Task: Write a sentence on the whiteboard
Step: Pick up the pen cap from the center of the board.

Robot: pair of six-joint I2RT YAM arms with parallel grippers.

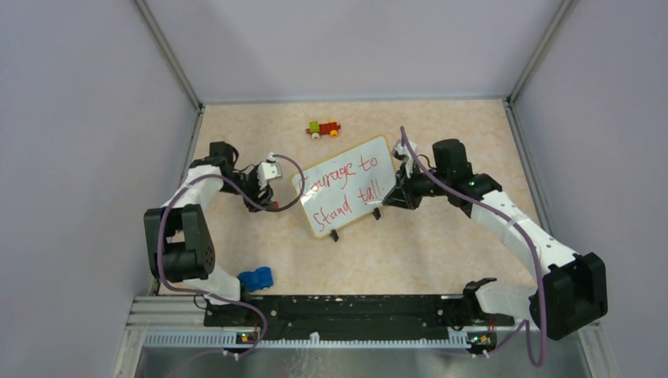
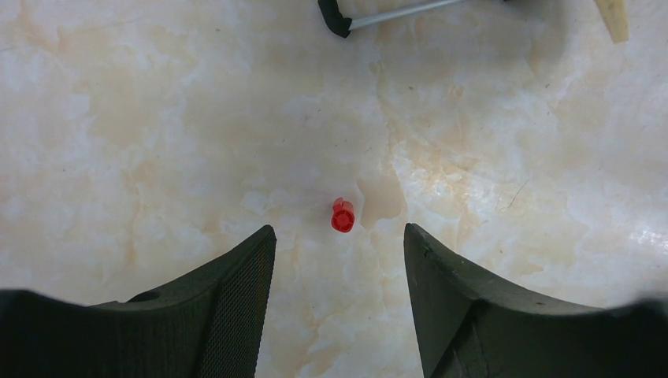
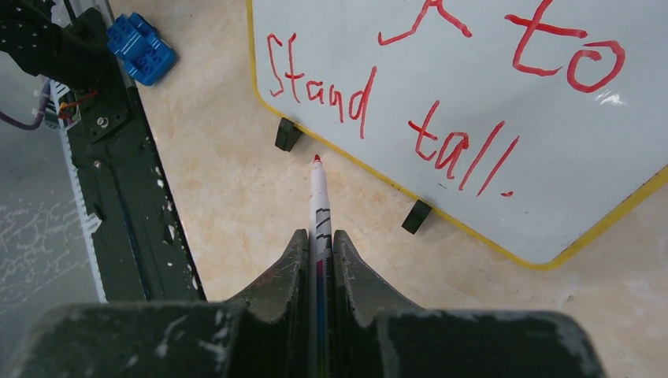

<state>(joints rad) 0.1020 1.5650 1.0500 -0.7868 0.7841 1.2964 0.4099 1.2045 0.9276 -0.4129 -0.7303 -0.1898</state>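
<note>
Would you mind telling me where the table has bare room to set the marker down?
The widest bare patch lies between the whiteboard and the base rail, right of the blue block. The far corners beside the toy are bare too. Crowded: the board's ends, left gripper over a red cap, right gripper holding the marker.

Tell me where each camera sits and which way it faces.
Top external: above, behind the arms, looking down on them and the whiteboard.
Left wrist: faces down at the table; open left gripper frames a red cap.
Right wrist: looks along the right gripper, shut on the marker, toward the sentence.
Shared: whiteboard, in top and right wrist.
</note>
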